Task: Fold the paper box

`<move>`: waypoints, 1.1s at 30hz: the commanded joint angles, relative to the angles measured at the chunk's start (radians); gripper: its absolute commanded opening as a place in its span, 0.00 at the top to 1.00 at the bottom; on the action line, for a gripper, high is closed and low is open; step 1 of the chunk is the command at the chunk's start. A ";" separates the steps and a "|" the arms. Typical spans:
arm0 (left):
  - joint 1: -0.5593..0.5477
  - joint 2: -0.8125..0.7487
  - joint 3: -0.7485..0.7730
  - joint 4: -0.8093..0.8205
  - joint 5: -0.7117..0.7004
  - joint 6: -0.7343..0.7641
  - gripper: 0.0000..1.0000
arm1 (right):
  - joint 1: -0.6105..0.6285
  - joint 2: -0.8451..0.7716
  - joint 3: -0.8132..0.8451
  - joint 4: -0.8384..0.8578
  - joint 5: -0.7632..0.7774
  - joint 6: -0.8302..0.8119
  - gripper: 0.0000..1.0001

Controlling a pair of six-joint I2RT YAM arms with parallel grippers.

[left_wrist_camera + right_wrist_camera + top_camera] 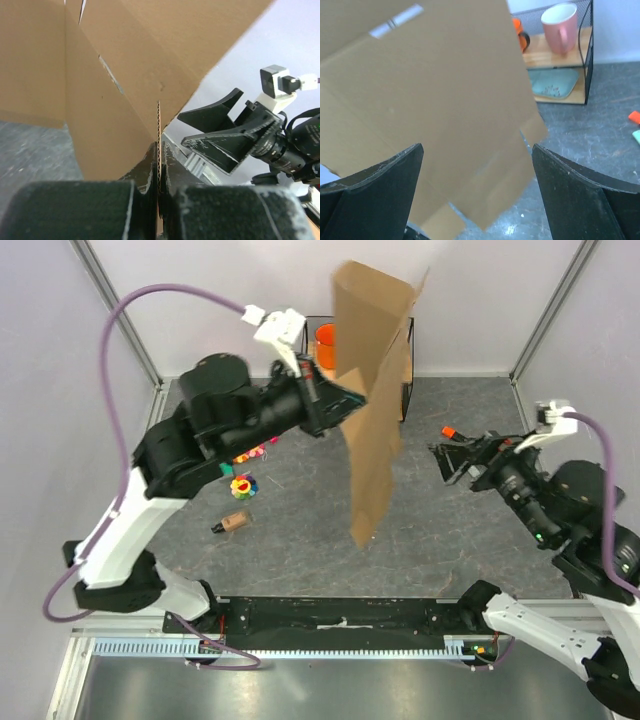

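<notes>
The paper box (375, 390) is a flattened sheet of plain brown corrugated cardboard, held up in the air on edge above the middle of the table. My left gripper (345, 400) is shut on one of its edges. In the left wrist view the corrugated edge (159, 125) runs straight between the two closed fingers, with the panels spreading up and left. My right gripper (443, 462) hangs open to the right of the box, apart from it. In the right wrist view the paper box (435, 105) fills the space beyond the open fingers (380, 185).
A black wire shelf (405, 370) stands at the back behind the box, holding an orange cup (325, 340), a pink mug (561, 27) and a teal dish (552, 82). Small coloured toys (243, 485) and a brown bottle (233, 523) lie on the left. An orange piece (449, 431) lies on the right.
</notes>
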 commanded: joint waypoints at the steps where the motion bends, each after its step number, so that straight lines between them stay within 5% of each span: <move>1: 0.019 0.114 0.187 0.048 0.230 0.020 0.98 | -0.001 -0.049 0.080 -0.033 0.073 -0.020 0.02; 4: 0.060 0.167 0.241 0.077 0.363 -0.047 0.98 | -0.001 -0.066 0.109 -0.048 0.101 -0.025 0.02; 10: 0.145 0.148 0.117 0.176 0.578 -0.146 0.98 | -0.001 -0.078 0.135 -0.064 0.142 -0.049 0.02; 16: 0.386 -0.011 -0.389 0.285 0.667 -0.207 0.98 | -0.001 -0.087 0.076 -0.061 0.123 -0.048 0.02; 22: 0.641 -0.010 -0.688 0.231 0.819 -0.091 0.98 | -0.002 -0.117 -0.015 -0.028 0.094 -0.054 0.02; 30: 0.663 0.219 -0.632 0.015 0.787 0.183 0.90 | -0.001 -0.138 -0.124 0.011 0.052 -0.058 0.02; 33: 0.663 0.243 -0.611 -0.011 0.698 0.193 0.74 | -0.001 -0.143 -0.147 0.015 0.051 -0.061 0.02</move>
